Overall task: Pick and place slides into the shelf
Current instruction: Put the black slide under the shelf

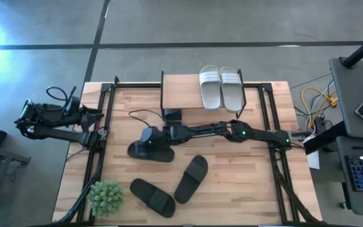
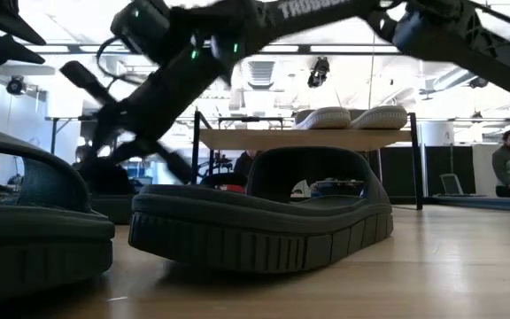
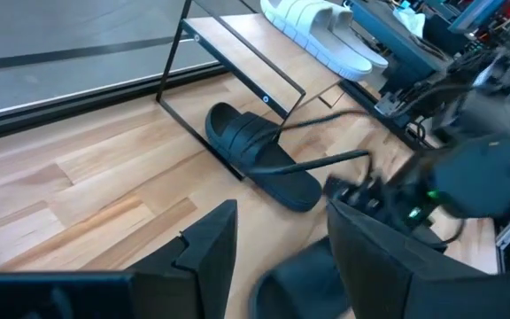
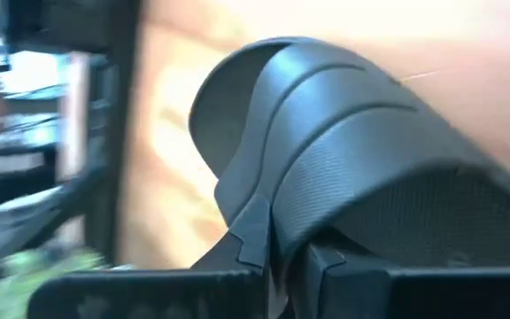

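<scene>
Slide (image 1: 151, 152) strap is sitting pinched in the right gripper (image 1: 145, 140); left gripper (image 3: 273, 239) is idling apart. Lifting should go straight up before swinging toward the shelf (image 1: 181, 93).

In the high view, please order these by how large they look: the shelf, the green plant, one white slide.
1. shelf
2. white slide, lying on the shelf top
3. green plant, though slide and plant look close
</scene>
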